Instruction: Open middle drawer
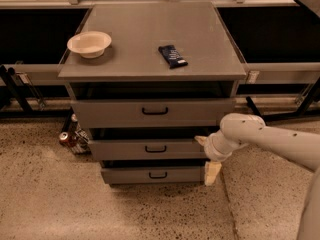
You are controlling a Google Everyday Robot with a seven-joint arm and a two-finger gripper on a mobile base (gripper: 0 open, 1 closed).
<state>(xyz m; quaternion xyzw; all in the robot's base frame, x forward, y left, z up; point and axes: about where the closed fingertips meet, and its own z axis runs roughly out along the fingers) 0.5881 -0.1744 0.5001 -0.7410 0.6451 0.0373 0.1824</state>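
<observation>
cabinet: grey, three drawers stacked, fronts all facing the camera, sits on a speckled floor.
arm: white, comes in from the right edge, low down beside the cabinet.
middle drawer: second one down, shallow flat front, sandwiched between the taller top drawer and the bottom drawer. looks shut or close to it.
which way it points: long axis runs left to right across the view. front faces us, so i'd guess it slides out toward the camera.
gripper: at the right end of the middle drawer's front, well right of the handle and not holding anything i can see. open or closed? can't tell from here.
bowl: pale, on the cabinet top, left side.
dark packet: on the top too, nearer the middle.
handle: small black bar, centre of the drawer front.
how it'll handle: stiff metal, probably on runners, so a steady straight pull should do. grab the bar mid-span, since it's small and an off-centre tug could rack the drawer.
</observation>
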